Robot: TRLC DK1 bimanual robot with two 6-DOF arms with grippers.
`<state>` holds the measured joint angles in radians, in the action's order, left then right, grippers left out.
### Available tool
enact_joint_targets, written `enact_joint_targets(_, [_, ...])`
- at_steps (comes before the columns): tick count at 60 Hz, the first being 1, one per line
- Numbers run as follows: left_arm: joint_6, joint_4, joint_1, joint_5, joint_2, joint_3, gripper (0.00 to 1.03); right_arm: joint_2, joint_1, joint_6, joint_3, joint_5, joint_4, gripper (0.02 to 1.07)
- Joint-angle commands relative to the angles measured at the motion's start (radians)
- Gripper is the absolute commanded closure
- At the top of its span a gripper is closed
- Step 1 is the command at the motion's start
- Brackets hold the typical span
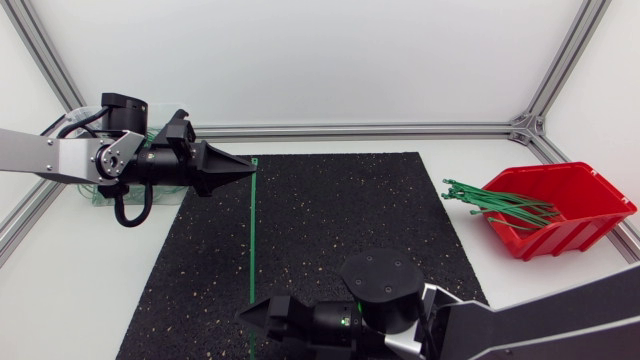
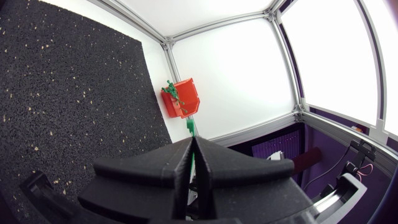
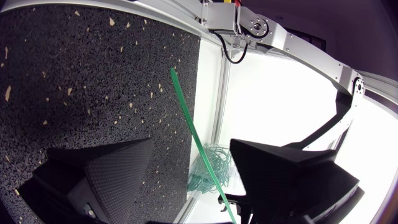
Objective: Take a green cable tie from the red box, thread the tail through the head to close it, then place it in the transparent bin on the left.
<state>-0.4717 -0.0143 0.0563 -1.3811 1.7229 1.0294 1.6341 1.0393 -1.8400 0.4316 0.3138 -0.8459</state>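
Observation:
My left gripper (image 1: 245,165) is shut on one end of a green cable tie (image 1: 252,235), above the black mat's back left part. The tie runs straight from there toward the table's front edge. In the left wrist view the tie (image 2: 191,129) pokes out ahead of the pinched fingertips. My right gripper (image 1: 250,313) stands open at the front edge, around the tie's other end. In the right wrist view the tie (image 3: 193,137) passes between the wide-apart fingers (image 3: 106,174) without touching either. The red box (image 1: 565,205) at the far right holds several green ties (image 1: 495,203).
The transparent bin (image 1: 100,197) sits at the left beside the mat, partly hidden under my left arm; several green ties (image 3: 211,168) lie in it. The black mat (image 1: 350,230) covers the table's middle. Aluminium frame rails (image 1: 360,130) run along the table's edges.

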Motion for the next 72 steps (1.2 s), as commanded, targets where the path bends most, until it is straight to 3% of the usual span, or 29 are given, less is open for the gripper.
enact_joint_targets(1, [-0.018,0.008,0.008,-0.018,0.02,0.02,0.99,0.017,0.008,0.007,0.001,-0.001,-0.021,0.62])
enact_joint_targets(33, [-0.016,0.007,-0.001,-0.018,0.02,0.02,0.99,0.009,0.038,-0.001,-0.022,-0.009,-0.056,0.66])
enact_joint_targets(39, [-0.016,0.007,-0.003,-0.018,0.02,0.02,0.99,0.009,0.039,-0.002,-0.025,-0.01,-0.056,0.77])
enact_joint_targets(72, [-0.015,0.007,-0.013,-0.018,0.018,0.02,0.99,-0.002,0.039,0.002,-0.053,-0.028,-0.059,0.8])
